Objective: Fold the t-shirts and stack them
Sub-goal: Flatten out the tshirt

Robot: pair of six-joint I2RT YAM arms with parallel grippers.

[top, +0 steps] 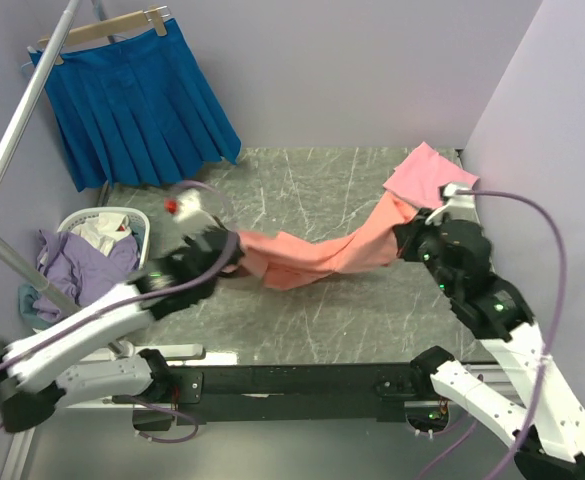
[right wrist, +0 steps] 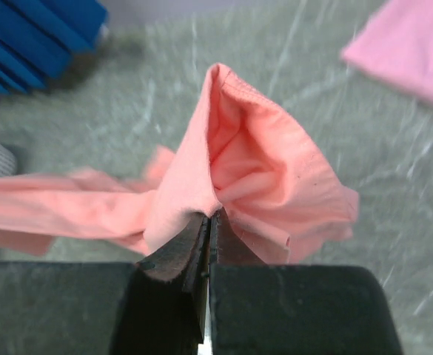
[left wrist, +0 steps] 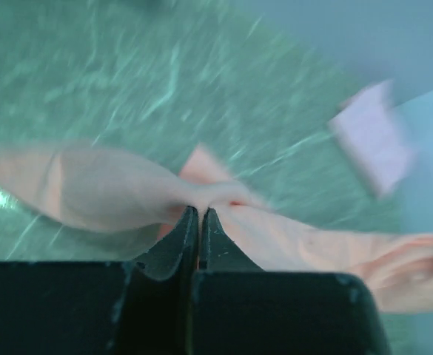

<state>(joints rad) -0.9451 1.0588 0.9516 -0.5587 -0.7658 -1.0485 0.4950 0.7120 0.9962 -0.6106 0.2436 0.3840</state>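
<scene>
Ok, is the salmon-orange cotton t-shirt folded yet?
Not folded: the salmon-orange t-shirt is bunched, stretched between left gripper and right gripper.

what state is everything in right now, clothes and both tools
salmon-orange cotton t-shirt: bunched, unfolded, strung between both tools
light pink cotton t-shirt: lying flat at the far right corner of the table, looks folded
bright blue pleated skirt: hanging on a wooden hanger
white laundry basket: holds lilac clothes
left tool: shut on the salmon-orange t-shirt
right tool: shut on the salmon-orange t-shirt
</scene>
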